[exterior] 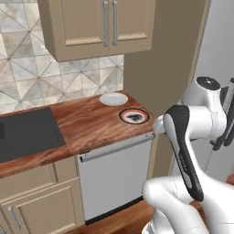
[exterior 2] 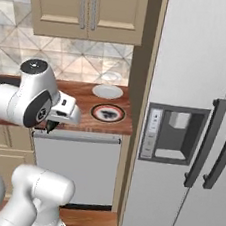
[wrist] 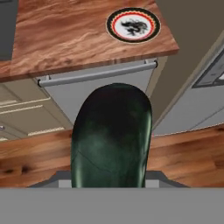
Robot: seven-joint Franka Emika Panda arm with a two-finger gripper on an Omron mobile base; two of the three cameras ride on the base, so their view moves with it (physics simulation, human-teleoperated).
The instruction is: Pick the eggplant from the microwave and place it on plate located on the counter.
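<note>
The eggplant (wrist: 111, 135), dark and glossy, looms large in the lower middle of the hand view and hides the fingertips. My gripper (exterior 2: 52, 125) is shut on it and hangs just off the counter's front edge, above the white appliance front (exterior 2: 73, 165). The plate (wrist: 133, 25) with the reddish-brown rim and dark centre marks lies on the counter (exterior: 91, 123) near its right end, ahead and to the right of the hand. It also shows as the plate (exterior: 134, 116) and the plate (exterior 2: 107, 113). The microwave is out of view.
A plain white dish (exterior: 114, 98) sits behind the plate by the tiled wall. A dark cooktop (exterior: 27, 132) takes up the counter's left part. Upper cabinets (exterior: 100, 27) hang above, and a tall grey fridge (exterior 2: 194, 121) stands to the right.
</note>
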